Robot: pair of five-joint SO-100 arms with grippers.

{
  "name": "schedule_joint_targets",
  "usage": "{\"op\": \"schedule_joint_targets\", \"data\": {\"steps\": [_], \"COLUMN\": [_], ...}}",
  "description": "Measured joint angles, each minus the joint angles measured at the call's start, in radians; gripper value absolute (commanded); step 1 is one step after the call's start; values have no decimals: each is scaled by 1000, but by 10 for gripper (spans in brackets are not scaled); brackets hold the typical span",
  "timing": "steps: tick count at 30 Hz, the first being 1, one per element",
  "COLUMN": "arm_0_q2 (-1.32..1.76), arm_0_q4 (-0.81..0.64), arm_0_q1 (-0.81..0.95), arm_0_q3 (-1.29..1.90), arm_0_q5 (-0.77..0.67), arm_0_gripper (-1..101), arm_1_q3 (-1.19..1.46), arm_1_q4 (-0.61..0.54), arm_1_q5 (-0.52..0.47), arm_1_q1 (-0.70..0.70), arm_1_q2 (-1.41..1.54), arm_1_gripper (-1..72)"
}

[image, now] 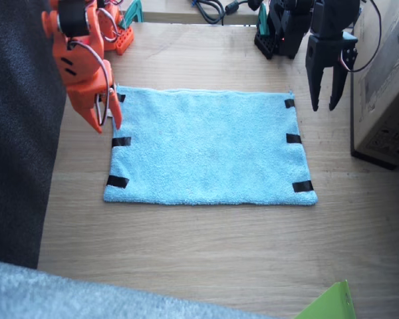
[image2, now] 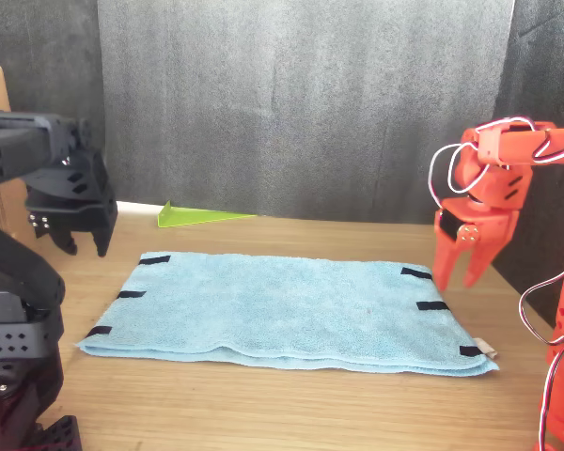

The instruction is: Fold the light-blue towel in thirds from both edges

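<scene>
orange right arm (image: pixel 80 60), black left arm (image: pixel 329 40)

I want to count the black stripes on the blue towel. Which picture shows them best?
The fixed view: it looks down on the flat light-blue towel, so three black tape strips show clearly along each short edge. The front view is low, so the same strips look thin and squashed.
</scene>
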Motion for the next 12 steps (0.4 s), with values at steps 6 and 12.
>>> {"op": "schedule_joint_targets", "data": {"steps": [6,12], "arm_0_q2": [0,-18], "arm_0_q4": [0,0], "arm_0_q1": [0,-2], "arm_0_q3": [0,0], "arm_0_q5": [0,-3], "arm_0_gripper": [217,217], "arm_1_q3": [84,106], "arm_1_q4": [-38,-61], "arm_1_q5": [2,-5], "arm_1_q1": [-18,-38], "arm_1_q2": [8,12], "arm_1_gripper": [211,219]}}
